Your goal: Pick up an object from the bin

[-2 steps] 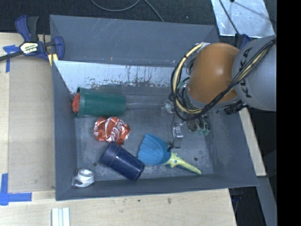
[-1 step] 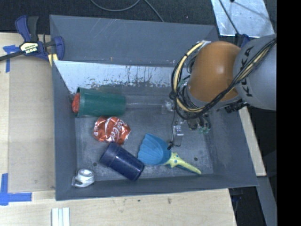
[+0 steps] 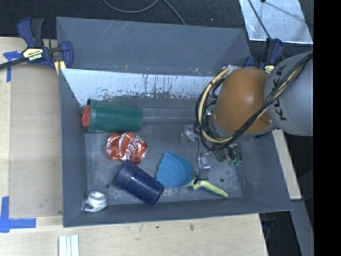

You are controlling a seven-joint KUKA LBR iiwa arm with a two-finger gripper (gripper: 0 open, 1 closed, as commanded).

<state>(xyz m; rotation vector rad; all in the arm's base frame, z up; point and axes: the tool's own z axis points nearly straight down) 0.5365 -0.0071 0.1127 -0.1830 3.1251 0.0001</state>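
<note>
Claw [image 3: 202, 167]: low in the bin's [image 3: 154, 52] right half; whether open or closed cannot be told.
Nearest thing: yellow-green curved piece [image 3: 212, 187], just below the claw, apparently not touching.
Neighbour: light blue scoop [image 3: 173, 169], left of both.

Matt grey metal on the bin [image 3: 154, 47], scratched along twelve o'clock. The wrapper [image 3: 126, 146] at nine: crinkled, shiny red foil. The cup [image 3: 137, 182] at seven, smooth glossy navy plastic. The scoop [image 3: 174, 169] at six, ribbed matt blue plastic.
</note>
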